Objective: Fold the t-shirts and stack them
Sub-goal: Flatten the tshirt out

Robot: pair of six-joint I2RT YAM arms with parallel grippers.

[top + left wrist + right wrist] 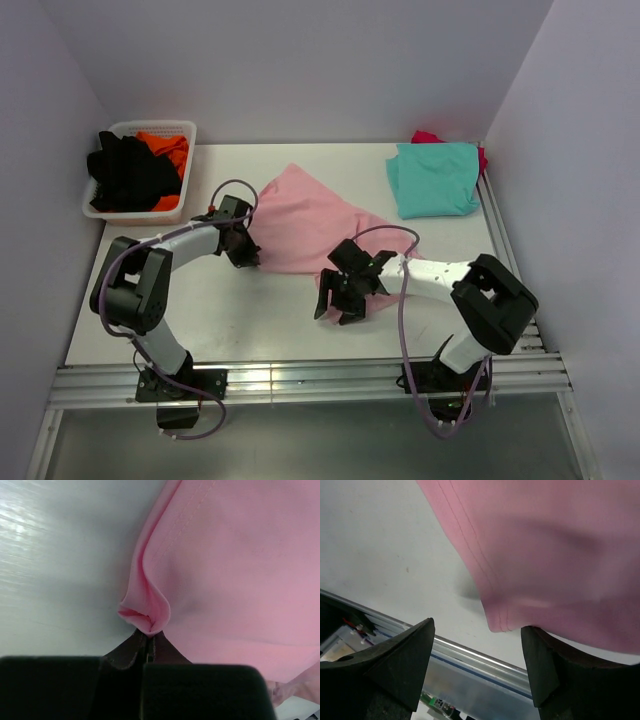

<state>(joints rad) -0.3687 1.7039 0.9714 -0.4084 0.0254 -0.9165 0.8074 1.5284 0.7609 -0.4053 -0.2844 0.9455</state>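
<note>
A light pink t-shirt lies spread at the middle of the white table. The left gripper is pinched tight on a fold of the shirt's left edge. The right gripper has its jaws apart, and a hemmed corner of the shirt sits between its 2 fingers.

A light pink t-shirt was seen above the two black fingers, which were spread wide apart, with its stitched hem corner hung between them. Beyond the fingers, the white surface was edged by a metal rail.
</note>
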